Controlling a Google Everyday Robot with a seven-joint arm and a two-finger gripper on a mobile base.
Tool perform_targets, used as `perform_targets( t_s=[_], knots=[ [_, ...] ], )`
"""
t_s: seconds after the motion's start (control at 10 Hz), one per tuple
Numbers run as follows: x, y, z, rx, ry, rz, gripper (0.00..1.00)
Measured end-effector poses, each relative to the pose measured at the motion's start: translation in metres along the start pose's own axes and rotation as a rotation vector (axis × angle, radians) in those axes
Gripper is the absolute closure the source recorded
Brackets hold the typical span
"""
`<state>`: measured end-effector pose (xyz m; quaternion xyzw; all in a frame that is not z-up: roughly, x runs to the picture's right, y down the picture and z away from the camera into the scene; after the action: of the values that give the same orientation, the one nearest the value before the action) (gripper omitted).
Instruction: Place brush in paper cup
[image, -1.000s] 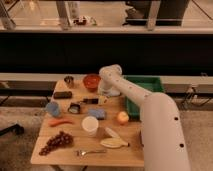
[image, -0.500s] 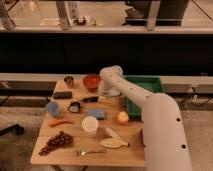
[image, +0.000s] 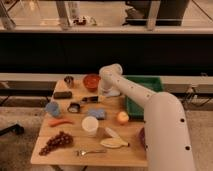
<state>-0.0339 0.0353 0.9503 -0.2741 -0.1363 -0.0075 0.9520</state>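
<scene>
The brush (image: 79, 105) lies on the wooden table (image: 70, 157), left of centre. Its round dark head points left and its black handle runs right towards my gripper (image: 101, 96). The gripper is down at the table, right at the handle's end, shut on the brush handle. The brush still rests on the table. The white paper cup (image: 90, 125) stands upright nearer the front, a short way below and right of the brush head. My white arm (image: 150, 110) reaches in from the lower right.
A red bowl (image: 91, 81) and a small metal cup (image: 69, 81) stand at the back. A green tray (image: 145, 95) is at the right. Also on the table are a black block (image: 62, 94), a blue cloth (image: 97, 113), an apple (image: 122, 117), a carrot (image: 60, 121), grapes (image: 56, 141), a fork (image: 89, 151) and a banana (image: 114, 142).
The gripper has shut at the end of the brush handle. The arm and the brush have stayed about where they were.
</scene>
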Motion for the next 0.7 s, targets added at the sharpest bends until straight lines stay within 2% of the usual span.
perform_targets(
  t_s=[0.4, 0.7],
  knots=[
    [-0.021, -0.011, -0.045, 0.073, 0.08, -0.052, 1.0],
    [-0.037, -0.014, -0.071, 0.123, 0.112, -0.088, 1.0]
  ],
)
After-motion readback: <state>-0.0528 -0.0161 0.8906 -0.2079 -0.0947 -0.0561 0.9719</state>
